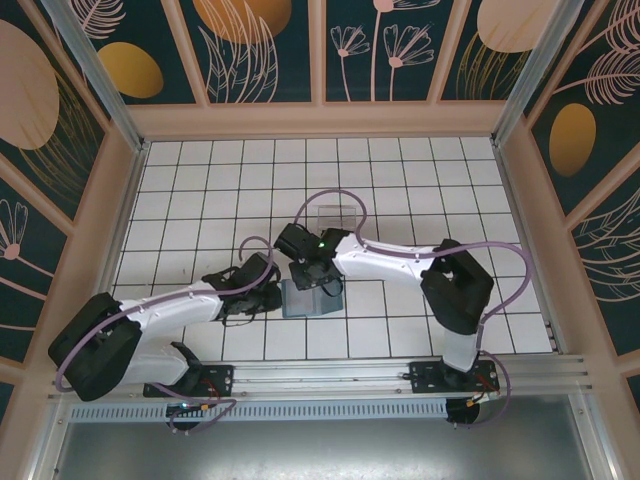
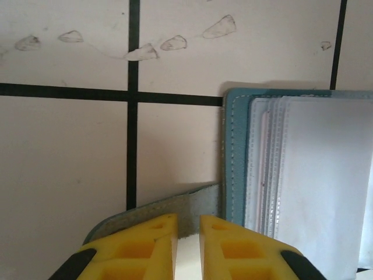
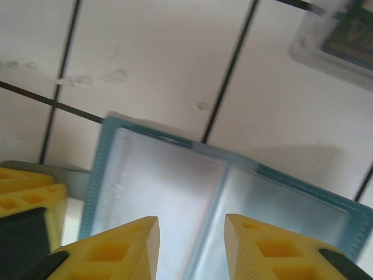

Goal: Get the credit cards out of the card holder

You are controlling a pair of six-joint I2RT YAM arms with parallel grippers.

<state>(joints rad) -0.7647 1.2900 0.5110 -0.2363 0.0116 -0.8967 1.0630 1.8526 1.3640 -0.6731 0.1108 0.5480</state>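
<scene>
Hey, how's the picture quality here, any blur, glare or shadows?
Top view: sharp and evenly lit. Left wrist view: card holder crisp, faint shadow along its top edge. Right wrist view: blurry throughout, sheen on its clear sleeves.

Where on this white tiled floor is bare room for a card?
Free: the far tiles between the back wall and the left arm and right arm, either side of the clear plastic stand. Crowded: the centre, where both meet over the teal-blue soft bifold card holder.

A robot test booth, with gridded tabletop point(image 1: 400, 180), botanical-print wall panels point(image 1: 260, 50), aluminium rail point(image 1: 340, 372).
</scene>
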